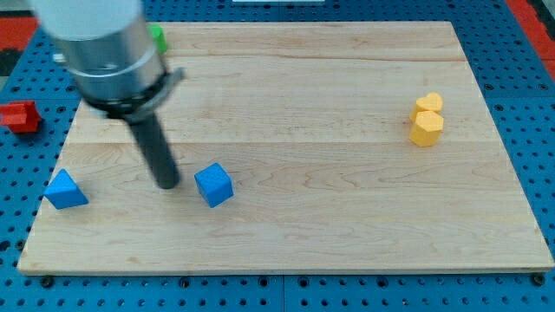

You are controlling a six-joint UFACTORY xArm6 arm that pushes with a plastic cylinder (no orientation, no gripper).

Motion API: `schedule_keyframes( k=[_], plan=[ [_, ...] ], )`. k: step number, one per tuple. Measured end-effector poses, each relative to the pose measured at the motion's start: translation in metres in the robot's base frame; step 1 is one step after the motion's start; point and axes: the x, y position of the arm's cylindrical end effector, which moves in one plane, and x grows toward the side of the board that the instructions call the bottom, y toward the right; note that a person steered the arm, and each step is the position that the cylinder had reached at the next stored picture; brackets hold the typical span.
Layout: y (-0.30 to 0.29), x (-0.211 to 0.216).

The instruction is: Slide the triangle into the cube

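Note:
A blue triangle block [65, 190] lies near the left edge of the wooden board [329, 225]. A blue cube [213, 185] sits to its right, left of the board's middle. My tip [167, 184] rests on the board between them, close to the cube's left side and well to the right of the triangle. It touches neither block, as far as I can see.
Two yellow blocks [426, 120] sit touching at the view's right. A green block [157, 37] shows partly behind the arm at the top left. A red block [21, 115] lies off the board on the blue perforated table at the left.

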Motion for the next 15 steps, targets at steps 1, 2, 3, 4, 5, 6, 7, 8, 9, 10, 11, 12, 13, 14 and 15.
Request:
schedule_keyframes(
  k=[1, 2, 3, 4, 5, 6, 7, 8, 9, 10, 11, 12, 13, 14, 15],
  plan=[
    [0.036, 0.0],
    [0.03, -0.005],
    [0.031, -0.023],
    [0.023, -0.036],
    [0.024, -0.055],
    [0.021, -0.069],
    [0.022, -0.08],
    [0.013, -0.081],
    [0.01, -0.093],
    [-0.009, -0.105],
    [-0.022, -0.119],
    [-0.078, -0.094],
    [-0.132, -0.091],
    [-0.186, -0.055],
    [-0.193, -0.035]
  ],
)
